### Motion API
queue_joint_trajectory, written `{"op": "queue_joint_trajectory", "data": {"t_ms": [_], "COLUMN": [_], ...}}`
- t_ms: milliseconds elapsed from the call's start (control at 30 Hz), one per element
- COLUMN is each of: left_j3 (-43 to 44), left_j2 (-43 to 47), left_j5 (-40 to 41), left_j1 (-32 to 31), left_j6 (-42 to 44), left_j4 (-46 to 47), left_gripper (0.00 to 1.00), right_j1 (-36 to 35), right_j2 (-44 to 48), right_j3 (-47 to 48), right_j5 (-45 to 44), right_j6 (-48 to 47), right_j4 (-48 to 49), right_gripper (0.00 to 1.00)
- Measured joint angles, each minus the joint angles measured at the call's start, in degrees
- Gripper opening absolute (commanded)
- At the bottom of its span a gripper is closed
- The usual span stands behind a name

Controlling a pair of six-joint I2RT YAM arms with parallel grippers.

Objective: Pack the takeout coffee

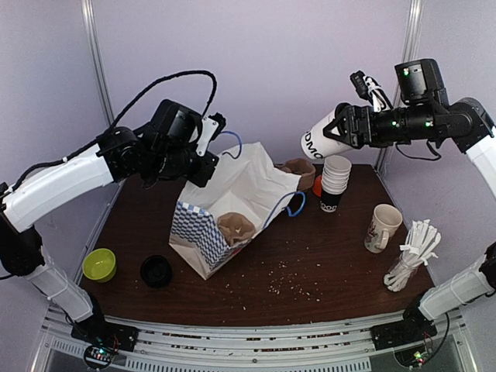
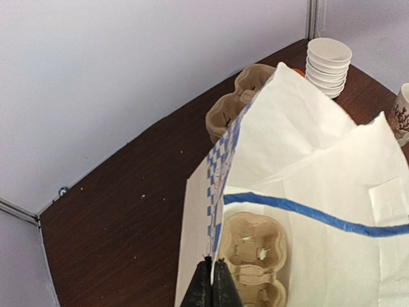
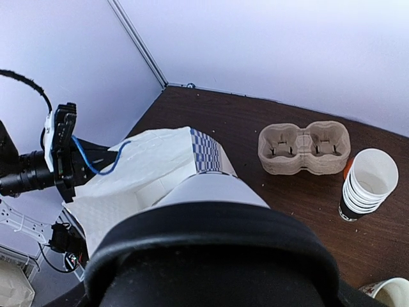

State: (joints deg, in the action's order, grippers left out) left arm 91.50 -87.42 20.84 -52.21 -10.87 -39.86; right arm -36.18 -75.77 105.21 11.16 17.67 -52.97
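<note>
Pinching the rim of the white, blue-checked paper bag (image 1: pixel 232 182) with left gripper (image 2: pixel 211 284), clasping the black-lidded paper coffee cup (image 1: pixel 319 139) sideways with right gripper (image 1: pixel 342 128). Risks spilling, or knocking the rim free.

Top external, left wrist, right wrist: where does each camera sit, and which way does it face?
Top external: above and behind the robot, looking down on the table; shows left claw pinching the paper bag, right claw holding the takeout coffee aloft.
Left wrist: looks down its shut claw into the bag.
Right wrist: looks over the coffee's lid toward the bag and left claw.
All share: bag, cup stack, cup carrier.
</note>
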Motion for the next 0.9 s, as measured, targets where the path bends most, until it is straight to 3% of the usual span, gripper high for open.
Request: {"op": "queue_joint_trajectory", "data": {"t_ms": [333,733,900], "left_j3": [0.1,-3.3,-3.3], "left_j2": [-0.5,-2.6,-2.6], "left_j5": [13.5,14.8,15.1], "left_j1": [-13.8,-14.3,-16.0], "left_j6": [4.9,-3.7,-5.6], "left_j4": [2.7,7.2,8.0], "left_gripper": [0.00,0.00,0.00], "right_j1": [-4.7,-17.3,-20.1], "right_j2": [1.0,11.7,11.5], "right_j3": [-1.7,-20.2,-22.3], "right_j5": [0.2,-2.3,-5.9], "right_j6": [-0.9,0.7,0.7], "right_j4": [2.6,5.5,7.1], "right_gripper": [0.86,0.85,0.86]}}
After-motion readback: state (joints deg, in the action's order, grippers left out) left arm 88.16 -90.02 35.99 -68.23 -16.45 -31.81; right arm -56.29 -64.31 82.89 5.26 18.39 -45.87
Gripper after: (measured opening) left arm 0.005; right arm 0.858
